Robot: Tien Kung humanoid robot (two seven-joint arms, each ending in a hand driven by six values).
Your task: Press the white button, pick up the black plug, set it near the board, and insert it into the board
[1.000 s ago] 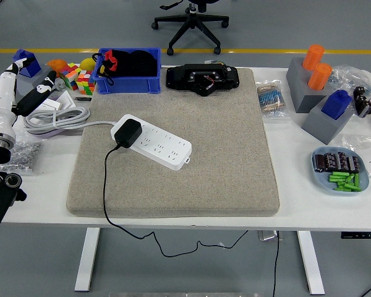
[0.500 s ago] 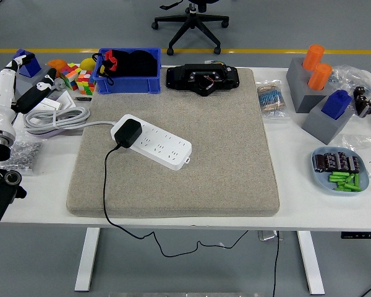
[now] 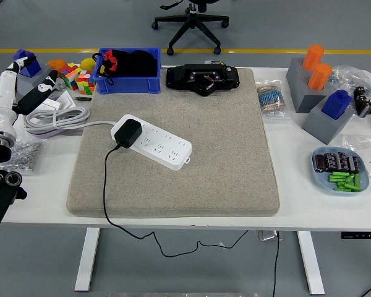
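Black plug (image 3: pixel 128 133) in white board (image 3: pixel 152 141) (no legible markings)

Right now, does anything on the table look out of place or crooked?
The white power strip lies diagonally across the grey mat, with the black plug already seated in its left end; the plug's cord trails off the table's near edge. Otherwise nothing looks spilled or damaged.

the black plug (image 3: pixel 127 133) sits plugged into the left end of the white power strip (image 3: pixel 153 142), which lies diagonally on the grey mat (image 3: pixel 222 154).
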